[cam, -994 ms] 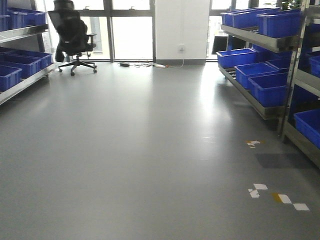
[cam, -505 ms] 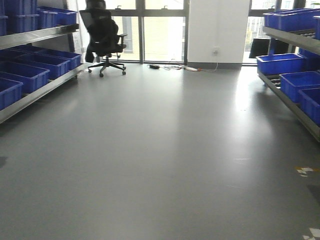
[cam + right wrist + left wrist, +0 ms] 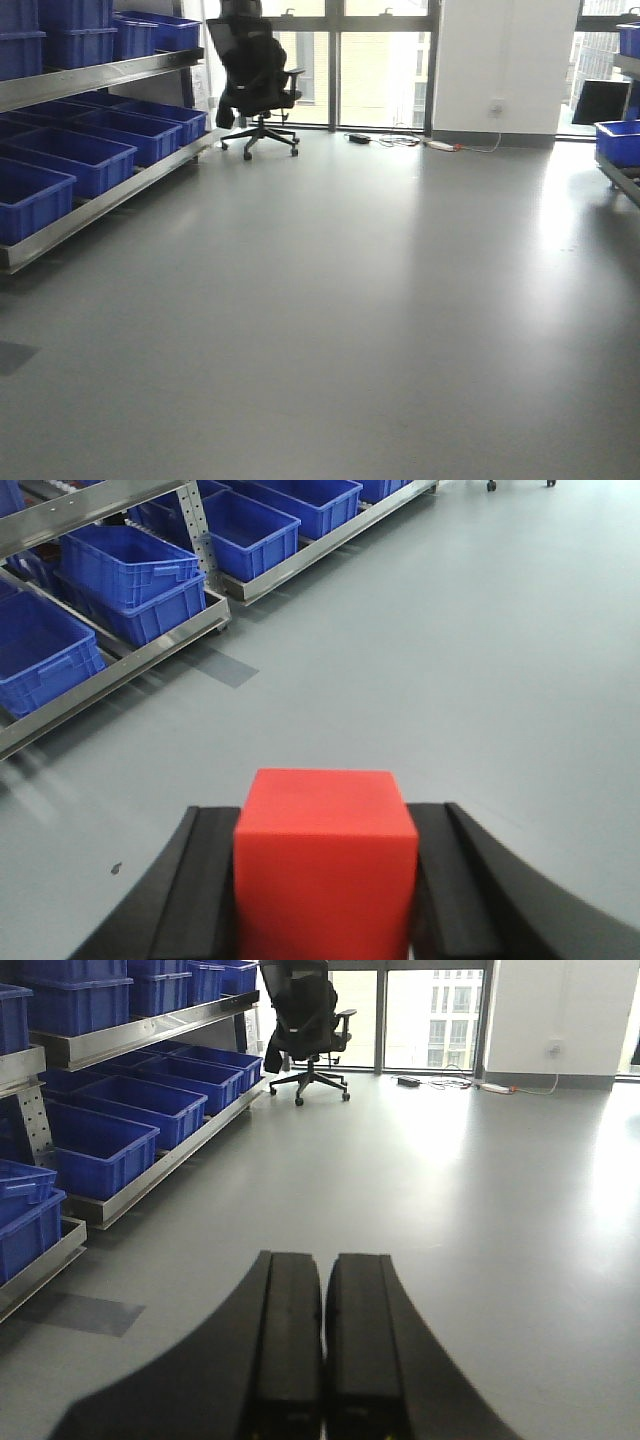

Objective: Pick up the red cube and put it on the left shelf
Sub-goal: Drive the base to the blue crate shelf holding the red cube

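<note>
Black fingers of your right gripper pinch the red cube, one on each side face. The cube is carried clear of the grey floor. Your left gripper has its two pads pressed flat together with nothing between them, pointing along the floor.

In the right wrist view the left shelf runs along the upper left, well apart from the cube, with blue bins on its lowest level. In the left wrist view the same shelf is to the left of the shut fingers.

Compared with a second ago, the front view has swung left. The left shelf and its bins now fill much more of that side. The office chair has slid from the far left towards the middle. The right shelf has shrunk from a full rack to a sliver at the edge. The tape marks on the floor have dropped out of view. The white wall panel has moved right.
</note>
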